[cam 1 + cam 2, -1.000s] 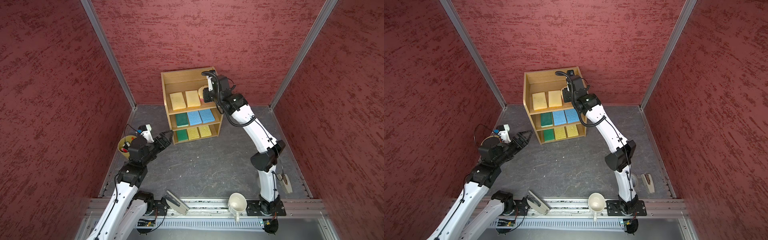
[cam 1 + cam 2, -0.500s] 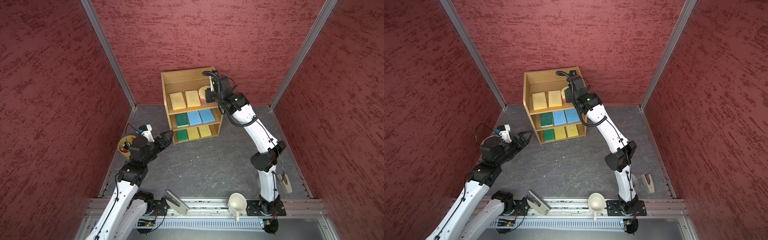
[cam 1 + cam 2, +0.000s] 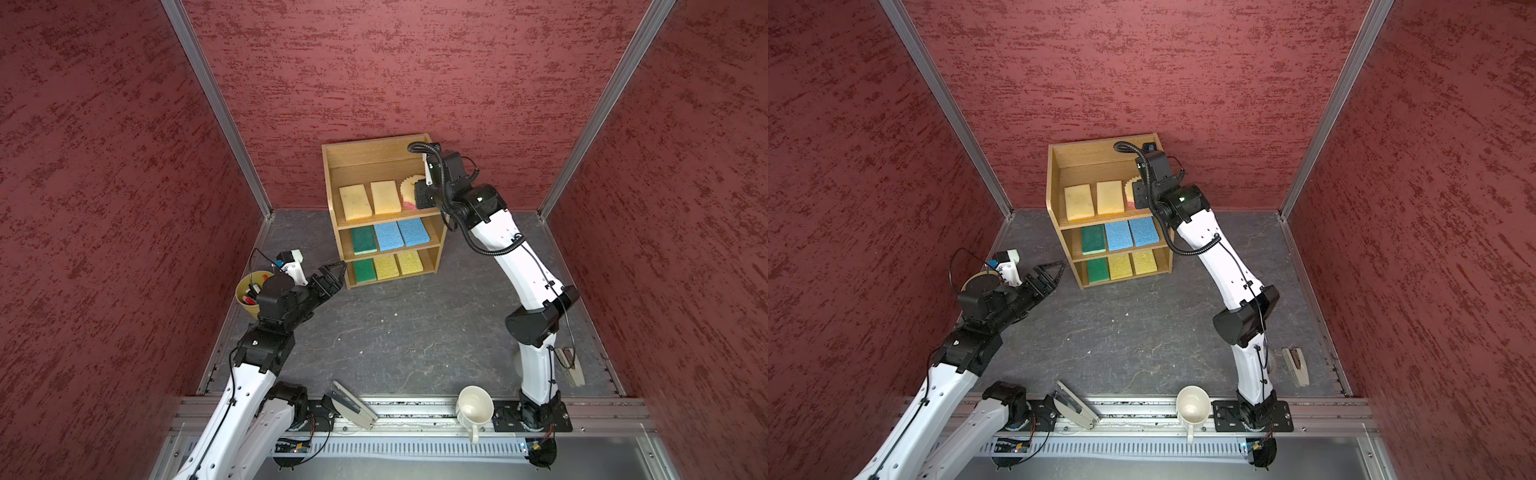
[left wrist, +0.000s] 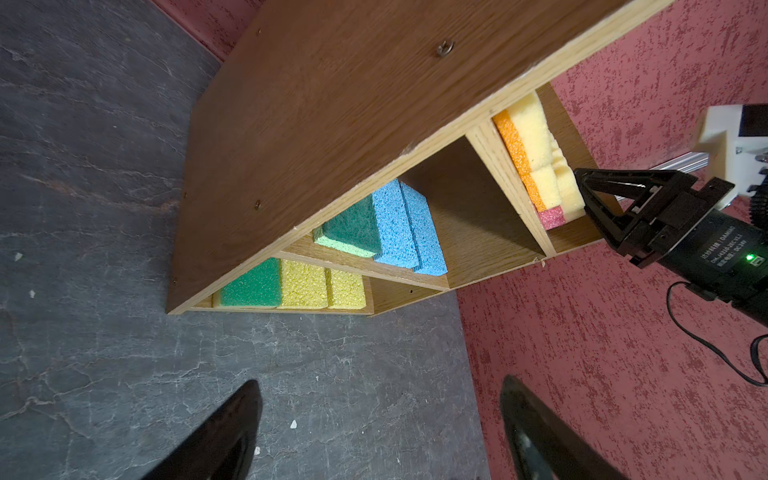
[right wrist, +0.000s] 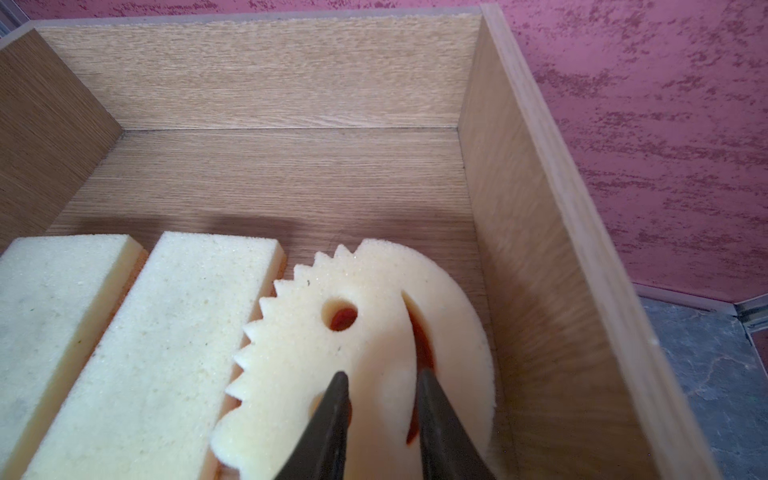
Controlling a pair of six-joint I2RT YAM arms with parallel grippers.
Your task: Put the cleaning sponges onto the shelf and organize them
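Nearest me, a white mug (image 3: pixel 475 409) sits on the front rail. Beyond it the left end effector (image 3: pixel 337 269) hangs over the grey worktop (image 3: pixel 407 328) with its jaws spread wide and nothing in them. Beside it is a yellow cup (image 3: pixel 245 300) with pens in it.

Further back stands the shelf (image 3: pixel 374 151), open front toward me. Every rectangular sponge lies flat, long axis running front to back. The bottom tier holds a green sponge (image 3: pixel 365 270) and two yellow sponges (image 3: pixel 386 267). The middle tier holds another green one (image 3: pixel 363 240) and two blue sponges (image 3: pixel 388 236). On top lie two tan sponges (image 3: pixel 355 202). The round sponge (image 5: pixel 316 345) is beside them, toothed edge toward them and smile slit toward the side panel. The right end effector (image 5: pixel 382 378) is nearly closed, pinching a ridge of its foam.
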